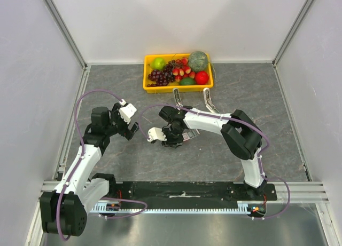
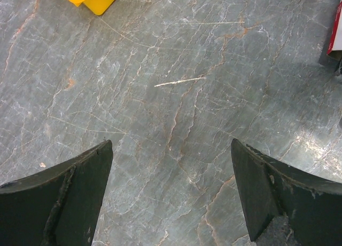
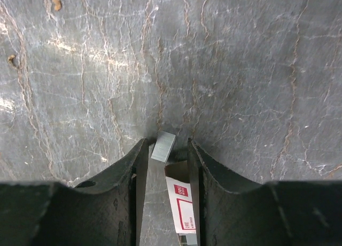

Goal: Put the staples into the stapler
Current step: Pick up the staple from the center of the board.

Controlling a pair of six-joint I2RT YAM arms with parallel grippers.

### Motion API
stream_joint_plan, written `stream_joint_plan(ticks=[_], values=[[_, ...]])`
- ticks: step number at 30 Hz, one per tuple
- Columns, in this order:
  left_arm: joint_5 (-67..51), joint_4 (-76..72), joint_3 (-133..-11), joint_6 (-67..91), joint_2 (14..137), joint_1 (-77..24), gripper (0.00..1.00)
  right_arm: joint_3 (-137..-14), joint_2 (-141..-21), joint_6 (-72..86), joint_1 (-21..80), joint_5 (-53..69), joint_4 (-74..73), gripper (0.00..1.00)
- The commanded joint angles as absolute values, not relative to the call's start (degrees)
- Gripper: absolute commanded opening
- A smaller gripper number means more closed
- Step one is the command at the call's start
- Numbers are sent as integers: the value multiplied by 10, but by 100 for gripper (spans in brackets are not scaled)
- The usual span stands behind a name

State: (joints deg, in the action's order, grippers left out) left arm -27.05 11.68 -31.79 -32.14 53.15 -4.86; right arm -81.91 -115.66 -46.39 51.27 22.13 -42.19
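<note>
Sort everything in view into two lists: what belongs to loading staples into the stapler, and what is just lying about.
For the job: staples box; staple strip between the fingertips of the right gripper; stapler and second stapler; left gripper, open.
Lying about: yellow tray; fruit in it.

A short silvery strip point(image 3: 163, 146) of staples sits tilted between the right gripper's point(image 3: 166, 145) fingertips; I can't tell whether they pinch it. Just to the right of it the box point(image 3: 180, 203) lies flat on the table, white with red markings. Farther back lie 1 stapler point(image 1: 178, 98) and a second stapler point(image 1: 210, 103), side by side and apart.
</note>
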Motion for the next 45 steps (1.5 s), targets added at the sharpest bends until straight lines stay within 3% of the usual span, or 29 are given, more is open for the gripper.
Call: stream_joint_plan(ticks=[1, 11, 23, 45], values=[[-278, 97, -317, -301, 526, -44, 97, -812, -1138, -455, 513, 214, -455, 42], [-276, 93, -316, -302, 524, -43, 96, -829, -1159, -436, 513, 221, -446, 22], [-280, 92, -316, -301, 526, -42, 96, -838, -1111, -438, 494, 280, -454, 20], [-287, 92, -317, -301, 529, -42, 96, -806, -1065, -543, 300, 385, -503, 20]])
